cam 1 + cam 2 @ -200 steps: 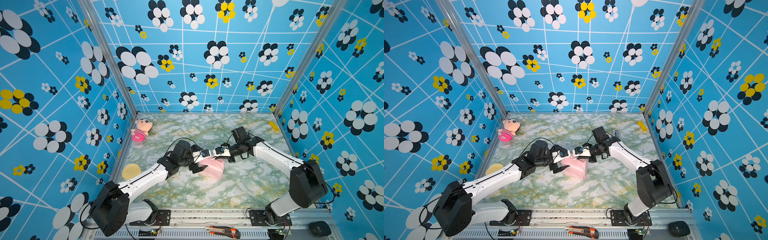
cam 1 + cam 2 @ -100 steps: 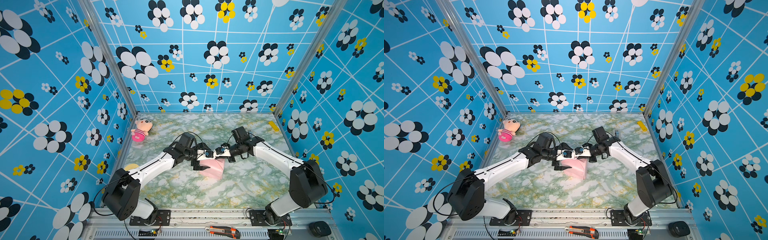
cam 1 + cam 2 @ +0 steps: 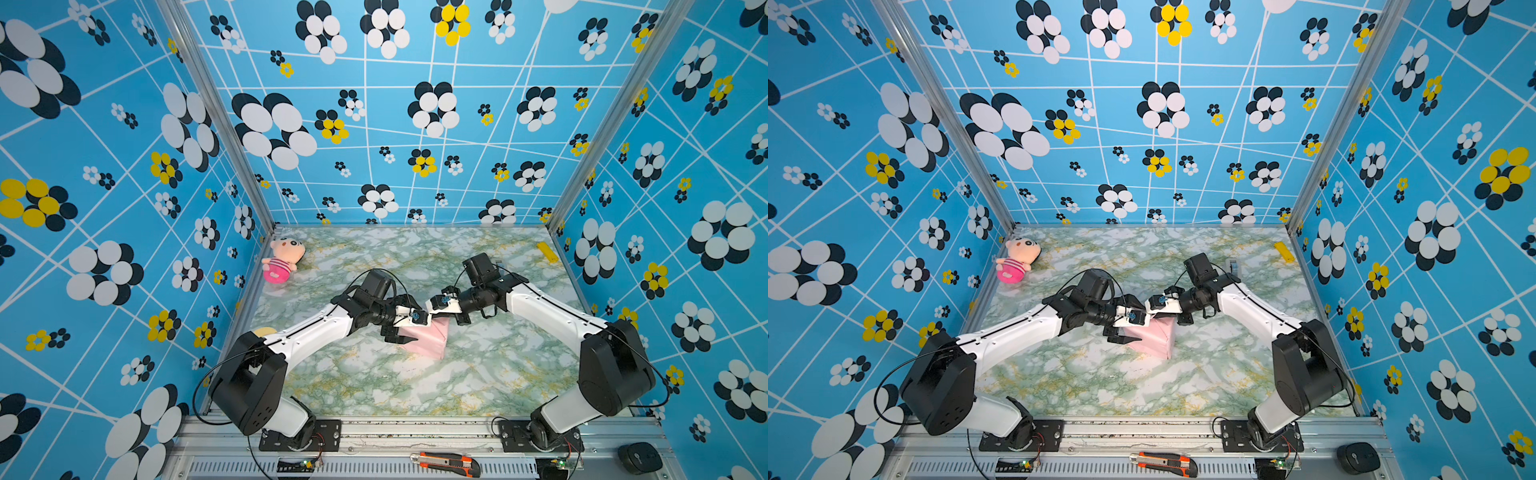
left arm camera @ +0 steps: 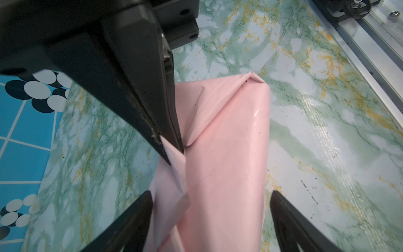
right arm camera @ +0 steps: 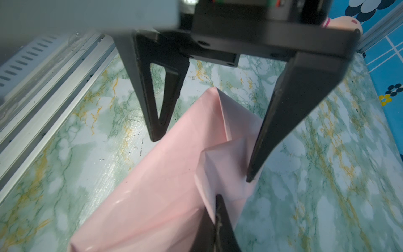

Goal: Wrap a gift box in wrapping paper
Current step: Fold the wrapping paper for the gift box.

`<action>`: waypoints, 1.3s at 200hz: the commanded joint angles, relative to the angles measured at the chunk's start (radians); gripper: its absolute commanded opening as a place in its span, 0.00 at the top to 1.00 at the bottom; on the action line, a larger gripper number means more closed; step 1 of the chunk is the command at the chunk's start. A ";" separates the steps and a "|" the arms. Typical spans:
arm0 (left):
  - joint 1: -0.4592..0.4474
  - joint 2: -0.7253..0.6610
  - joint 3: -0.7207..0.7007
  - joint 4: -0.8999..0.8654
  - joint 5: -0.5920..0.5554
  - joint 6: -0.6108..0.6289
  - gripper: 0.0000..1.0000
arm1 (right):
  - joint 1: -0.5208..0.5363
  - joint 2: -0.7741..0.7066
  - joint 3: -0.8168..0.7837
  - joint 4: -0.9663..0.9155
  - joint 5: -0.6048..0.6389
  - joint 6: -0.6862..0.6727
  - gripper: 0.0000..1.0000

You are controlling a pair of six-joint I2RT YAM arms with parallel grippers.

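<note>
The wrapping paper (image 3: 430,341) (image 3: 1155,338) shows its pale pink face, folded into a package at mid-table. The gift box is hidden inside it. My left gripper (image 3: 409,331) (image 4: 211,193) is open and straddles one end of the package (image 4: 226,152); one finger brushes a loose flap, the other stands apart from the paper. From the opposite side, my right gripper (image 3: 432,313) (image 5: 218,197) is shut on a folded flap of the paper (image 5: 163,185) on top of the package. In the right wrist view the left gripper (image 5: 202,158) spreads over the folds.
A pink-striped plush doll (image 3: 282,259) lies at the back left corner. A yellow piece (image 3: 547,252) sits at the back right, and a grey dispenser (image 3: 1233,266) stands behind the right arm. An orange utility knife (image 3: 444,462) rests on the front rail.
The left arm has swung in and set its gripper over the package, and its jaws have narrowed a little. The right gripper has stayed shut on the flap.
</note>
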 commanded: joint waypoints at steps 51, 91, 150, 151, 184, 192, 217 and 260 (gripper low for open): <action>-0.010 -0.017 -0.084 0.083 -0.082 0.021 0.32 | 0.009 -0.024 0.001 -0.068 -0.028 -0.011 0.81; -0.012 -0.027 -0.122 0.114 -0.096 0.019 0.42 | -0.001 -0.139 -0.064 0.013 -0.065 0.191 0.64; -0.037 -0.052 -0.166 0.168 -0.138 0.000 0.53 | -0.018 -0.320 -0.174 0.343 0.375 1.505 0.41; -0.037 -0.052 -0.167 0.170 -0.139 -0.001 0.53 | -0.017 -0.320 -0.173 0.336 0.384 1.529 0.41; -0.057 -0.054 -0.194 0.215 -0.187 -0.003 0.53 | 0.008 -0.269 -0.167 0.060 0.459 2.142 0.30; -0.063 -0.051 -0.202 0.231 -0.206 -0.003 0.53 | 0.027 -0.249 -0.160 0.000 0.469 2.233 0.26; -0.077 -0.048 -0.214 0.247 -0.238 -0.007 0.53 | 0.094 -0.217 -0.119 -0.051 0.498 2.333 0.16; -0.088 -0.043 -0.226 0.258 -0.251 -0.001 0.54 | 0.112 -0.224 -0.164 0.073 0.490 2.471 0.13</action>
